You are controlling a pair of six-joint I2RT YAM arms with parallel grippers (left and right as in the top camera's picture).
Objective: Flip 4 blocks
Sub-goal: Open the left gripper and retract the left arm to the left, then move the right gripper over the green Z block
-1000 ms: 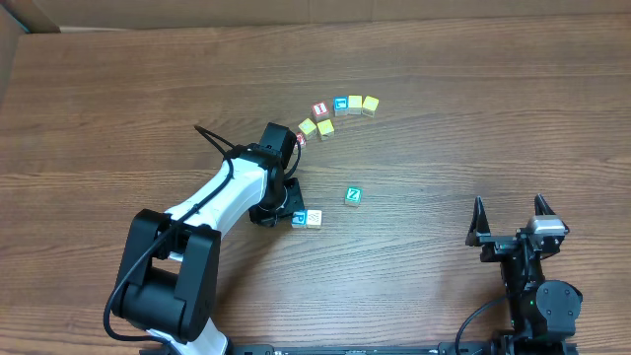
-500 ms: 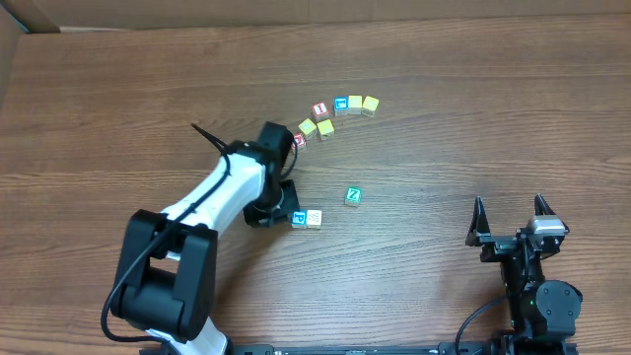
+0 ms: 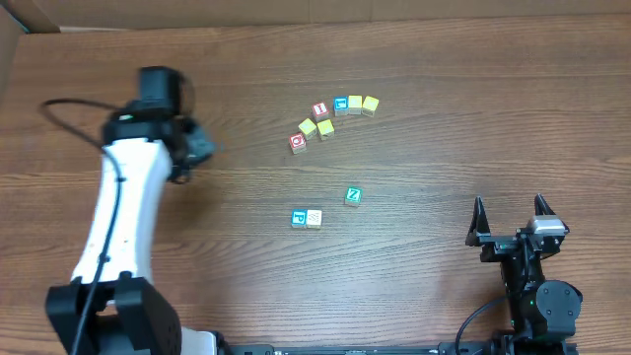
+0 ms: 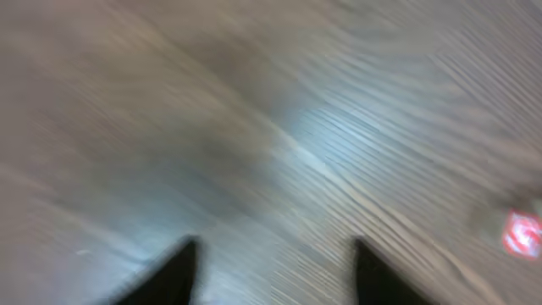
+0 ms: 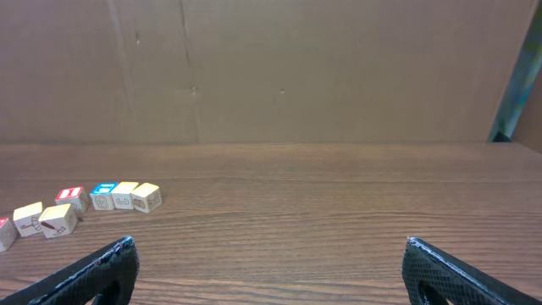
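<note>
While the left wrist view is badly blurred, I can make out the two dark fingers of the left claw standing apart with only bare table between them, so I read it as open and holding nothing. From overhead I take the teal Z block as my marker: it sits alone with its white letter facing up. The blue-faced block and the pale patterned block touch side by side, near the Z block on its left and slightly closer to the arm bases. The red-faced block lies left of the Z block and farther from the bases, just beside the yellow cubes. Beyond the Z block the curved row carries on through the red cube marked "1" and a blue-topped cube to two more yellow ones. The left claw hangs well apart from the Z block, far to its left and over bare wood. The right claw sits well to the right of the Z block and a little nearer the bases, fingers spread wide and empty; its own camera looks across the table to a cardboard wall
</note>
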